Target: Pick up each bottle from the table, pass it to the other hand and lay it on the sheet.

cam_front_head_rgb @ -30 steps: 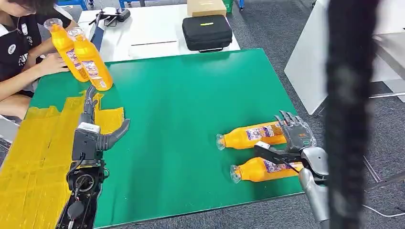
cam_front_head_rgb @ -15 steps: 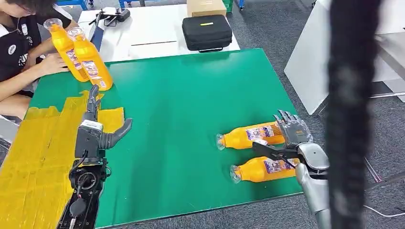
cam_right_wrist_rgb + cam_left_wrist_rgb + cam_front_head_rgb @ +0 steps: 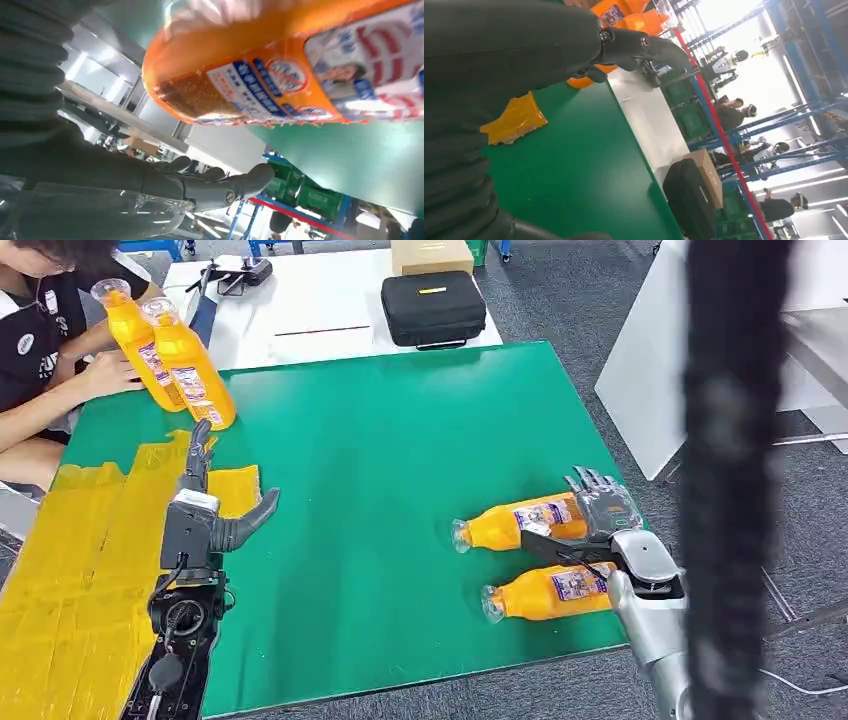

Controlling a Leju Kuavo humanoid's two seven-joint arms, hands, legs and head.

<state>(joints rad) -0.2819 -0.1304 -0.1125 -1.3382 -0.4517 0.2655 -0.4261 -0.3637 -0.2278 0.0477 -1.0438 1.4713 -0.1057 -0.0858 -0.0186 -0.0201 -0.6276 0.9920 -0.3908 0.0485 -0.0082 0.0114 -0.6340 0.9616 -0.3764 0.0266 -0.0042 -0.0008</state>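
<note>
Two orange bottles are seen lying on their sides near the right edge of the green table (image 3: 400, 440), caps toward the left: the farther bottle (image 3: 505, 523) and the nearer bottle (image 3: 545, 592), close together, while two more orange bottles (image 3: 175, 355) are stood upright at the far left corner beside a seated person (image 3: 40, 350). The right hand (image 3: 600, 530) is placed over the base end of the farther bottle, fingers apart above it and thumb reaching between the two bottles, though a firm hold cannot be told. The left hand (image 3: 205, 510) is held open over the edge of the yellow sheet (image 3: 80, 570), fingers extended and thumb spread, nothing in it
</note>
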